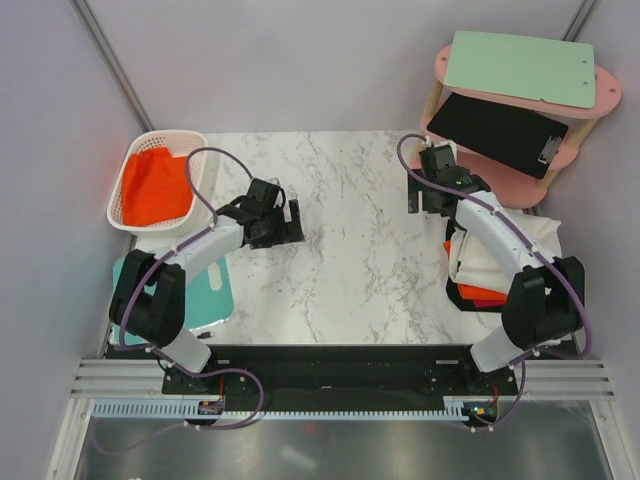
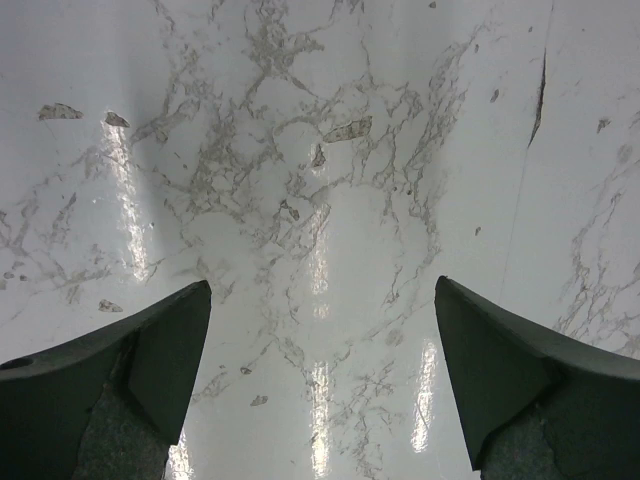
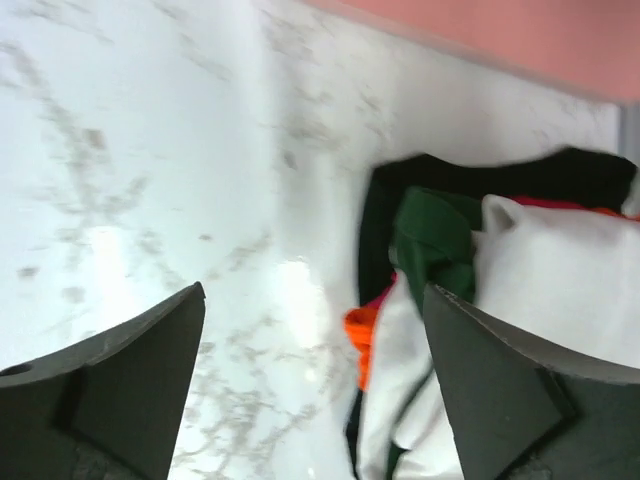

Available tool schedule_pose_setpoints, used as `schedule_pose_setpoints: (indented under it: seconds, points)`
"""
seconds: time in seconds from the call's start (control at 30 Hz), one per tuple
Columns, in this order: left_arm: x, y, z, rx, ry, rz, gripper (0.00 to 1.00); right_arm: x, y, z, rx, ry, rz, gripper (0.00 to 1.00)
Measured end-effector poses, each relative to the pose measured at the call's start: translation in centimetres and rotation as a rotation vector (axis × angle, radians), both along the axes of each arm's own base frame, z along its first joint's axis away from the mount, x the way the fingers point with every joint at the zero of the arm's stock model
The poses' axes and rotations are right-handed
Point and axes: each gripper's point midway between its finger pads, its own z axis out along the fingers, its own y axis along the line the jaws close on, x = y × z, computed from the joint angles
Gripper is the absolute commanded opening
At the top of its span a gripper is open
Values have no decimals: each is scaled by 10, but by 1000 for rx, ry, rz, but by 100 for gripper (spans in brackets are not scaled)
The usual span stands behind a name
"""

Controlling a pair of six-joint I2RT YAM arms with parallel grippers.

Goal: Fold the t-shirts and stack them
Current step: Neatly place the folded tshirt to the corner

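A cream-white t-shirt [image 1: 510, 250] lies crumpled on a pile of cloth at the right edge of the marble table, partly under my right arm. In the right wrist view the cream-white shirt [image 3: 560, 270] sits beside a dark green t-shirt [image 3: 432, 235], with orange and black cloth under them. My right gripper [image 1: 425, 190] is open and empty above bare marble, just left of the pile; it also shows in the right wrist view [image 3: 315, 300]. My left gripper [image 1: 285, 222] is open and empty over bare marble, as the left wrist view [image 2: 322, 300] shows.
A white basket [image 1: 140, 215] holding orange cloth [image 1: 157, 186] stands at the back left. A teal board [image 1: 205, 290] lies by the left arm. A pink three-tier shelf [image 1: 590, 105] with a green clipboard [image 1: 520, 68] and a black clipboard [image 1: 498, 133] stands at the back right.
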Motion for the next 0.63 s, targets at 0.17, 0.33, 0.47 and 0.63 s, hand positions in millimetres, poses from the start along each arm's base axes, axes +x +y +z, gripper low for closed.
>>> schedule_pose_setpoints:
  seconds: [0.17,0.33,0.47,0.63]
  points:
    - [3,3,11,9,-39,-4,100,12,56,13,110,-93,151,98]
    - [4,6,11,30,-49,-5,100,14,112,-16,170,-53,288,98]
    - [5,9,10,47,-55,-8,99,11,153,-50,202,6,380,98]
    - [6,13,9,72,-61,-7,99,0,191,-82,212,80,462,98]
